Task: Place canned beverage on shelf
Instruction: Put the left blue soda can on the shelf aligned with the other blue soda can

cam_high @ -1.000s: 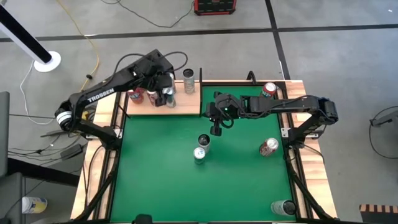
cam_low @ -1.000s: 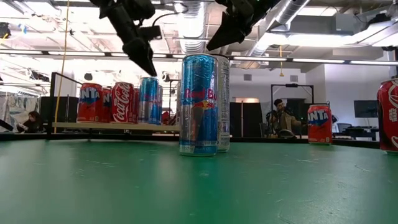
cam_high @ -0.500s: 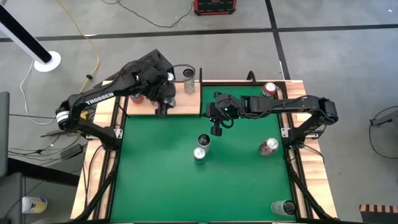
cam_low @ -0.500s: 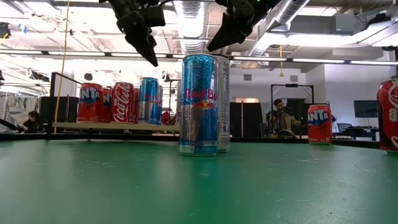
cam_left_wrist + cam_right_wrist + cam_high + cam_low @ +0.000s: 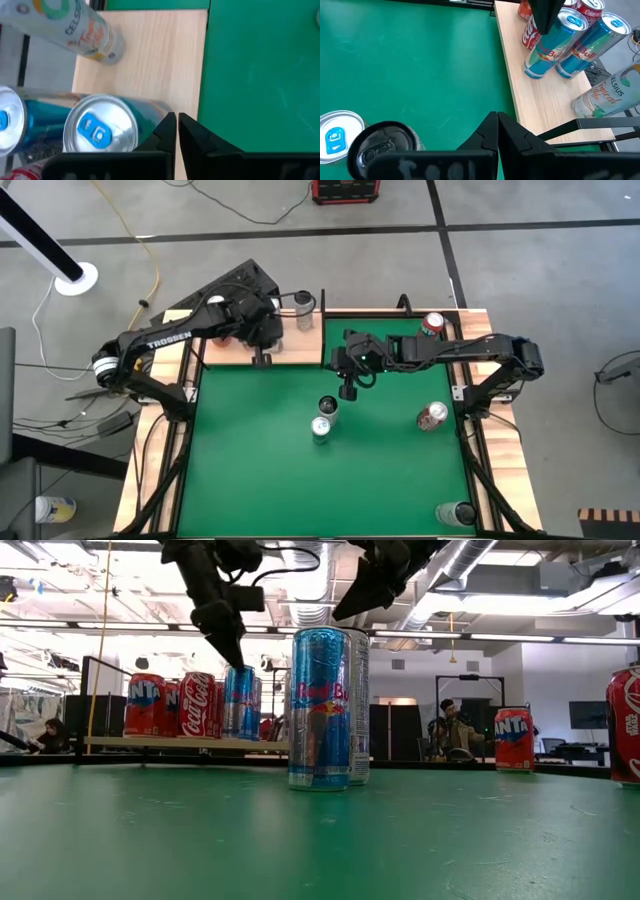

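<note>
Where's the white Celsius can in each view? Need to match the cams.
High view: white can at the far right end of the shelf.
Low view: cannot make it out; possibly hidden behind the tall blue can in front.
Left wrist view: top left, standing on the board.
Right wrist view: right edge, past the two blue cans.
Shared landmark: the pale wood shelf.

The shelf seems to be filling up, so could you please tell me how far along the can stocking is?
Done: several cans stand on the shelf, including two blue ones and a pale one. In hand: nothing; the left hand is shut and empty above the shelf, the right hand shut over the green table. Left: two cans mid-table, two red ones and one at the near corner.
</note>
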Robot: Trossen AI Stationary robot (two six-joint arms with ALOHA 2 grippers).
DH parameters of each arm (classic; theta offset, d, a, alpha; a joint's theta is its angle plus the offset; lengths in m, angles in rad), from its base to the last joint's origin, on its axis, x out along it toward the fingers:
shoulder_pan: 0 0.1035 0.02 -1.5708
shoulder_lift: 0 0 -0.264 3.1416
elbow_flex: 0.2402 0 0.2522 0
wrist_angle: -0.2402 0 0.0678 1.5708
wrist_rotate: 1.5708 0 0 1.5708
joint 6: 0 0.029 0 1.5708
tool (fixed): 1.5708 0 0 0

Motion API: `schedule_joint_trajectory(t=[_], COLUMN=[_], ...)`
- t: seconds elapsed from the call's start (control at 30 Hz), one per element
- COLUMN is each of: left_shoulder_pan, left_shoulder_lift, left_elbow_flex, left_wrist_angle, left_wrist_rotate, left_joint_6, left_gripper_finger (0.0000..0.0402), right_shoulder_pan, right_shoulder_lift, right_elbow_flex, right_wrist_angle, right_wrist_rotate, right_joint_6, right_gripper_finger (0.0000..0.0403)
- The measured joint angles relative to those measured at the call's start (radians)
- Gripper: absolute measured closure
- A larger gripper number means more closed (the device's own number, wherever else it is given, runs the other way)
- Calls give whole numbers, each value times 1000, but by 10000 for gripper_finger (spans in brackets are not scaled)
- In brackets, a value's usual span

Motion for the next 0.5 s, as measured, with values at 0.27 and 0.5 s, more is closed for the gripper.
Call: schedule_joint_trajectory(t=[0.27,0.5], left_shoulder_pan=[42,84], left_shoulder_lift=[0,0], left_elbow_flex=[0,0], left_wrist_angle=[6,5], left_wrist_rotate=[-17,-34], left_joint_6=[2,-3], left_gripper_finger=[401,401], right_shoulder_pan=[1,-1], right_shoulder_lift=[0,0], right_elbow_flex=[0,0], right_wrist_angle=[-2,-2], right_wrist_rotate=[0,0], right_joint_6=[3,3], right_gripper_finger=[378,378])
